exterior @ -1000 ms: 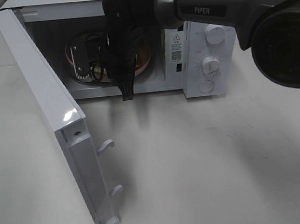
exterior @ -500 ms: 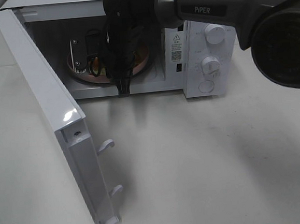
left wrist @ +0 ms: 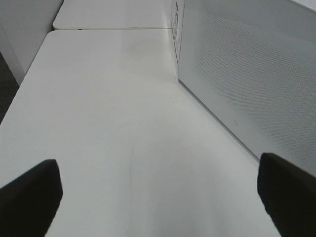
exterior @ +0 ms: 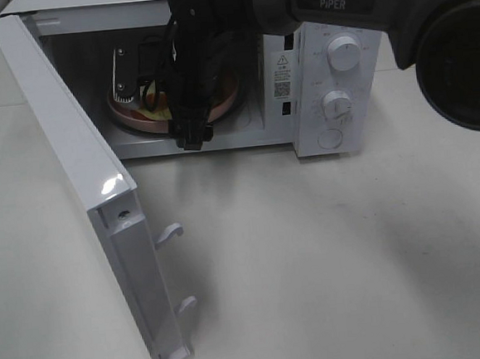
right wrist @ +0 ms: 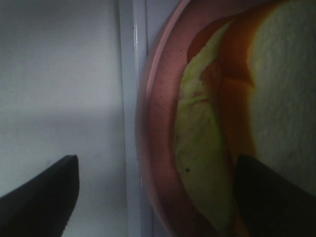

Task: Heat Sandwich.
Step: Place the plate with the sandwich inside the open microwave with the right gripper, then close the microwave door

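White desk point(exterior: 329, 256); a white microwave point(exterior: 275, 77) stands at 12 o'clock in the high view.

- Left fingers point(left wrist: 29, 197): spread fully, nothing between them. They hang over bare desk beside a perforated white panel; cannot tell whether that is the door or a side wall.
- Door point(exterior: 82, 183): swung wide, reaching out towards 7 o'clock.
- Cavity, about 11 o'clock: the pink plate point(exterior: 127, 115) appears set down inside. The sandwich point(right wrist: 281, 84) lies on it, with pale green filling towards the rim.
- Right fingers point(right wrist: 42, 192): inside the cavity, standing wide apart either side of the plate rim. They clamp nothing as far as the wrist view shows.
- Dials point(exterior: 338, 101): at 3 o'clock of the cavity, nothing touching them.

Status, as I judge it: loading looks done and the plate is let go. Still to do: draw the right arm out, shut the door, set the timer.
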You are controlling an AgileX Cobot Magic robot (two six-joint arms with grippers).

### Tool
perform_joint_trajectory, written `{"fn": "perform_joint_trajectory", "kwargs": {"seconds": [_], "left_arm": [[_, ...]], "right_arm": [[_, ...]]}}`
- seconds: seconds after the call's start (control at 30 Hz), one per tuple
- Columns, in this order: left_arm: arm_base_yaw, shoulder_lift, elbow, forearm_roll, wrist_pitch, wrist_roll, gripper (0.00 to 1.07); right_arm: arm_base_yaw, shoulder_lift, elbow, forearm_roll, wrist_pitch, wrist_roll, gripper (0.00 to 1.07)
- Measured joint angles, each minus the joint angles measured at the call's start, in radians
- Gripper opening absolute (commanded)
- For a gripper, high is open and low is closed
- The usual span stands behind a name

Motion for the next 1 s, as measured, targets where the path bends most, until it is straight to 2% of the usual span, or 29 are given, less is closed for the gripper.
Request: {"fn": "perform_joint_trajectory", "kwargs": {"seconds": [0.57,0.87,0.97,1.0], "left_arm": [[0.000,0.000,0.000,0.000,0.000,0.000,1.01],[0.000,0.000,0.000,0.000,0.000,0.000,1.01],[0.000,0.000,0.000,0.000,0.000,0.000,1.01],[0.000,0.000,0.000,0.000,0.000,0.000,1.01]], "right_arm": [[0.017,-0.173,0.243,-0.026,-0.018,0.002,0.77],[0.031,-0.290,0.420,-0.035,-0.057,0.008,0.76],[0.031,-0.358,0.517,-0.035,-0.078,0.008,0.76],[0.031,-0.358,0.517,-0.035,-0.078,0.008,0.76]]}}
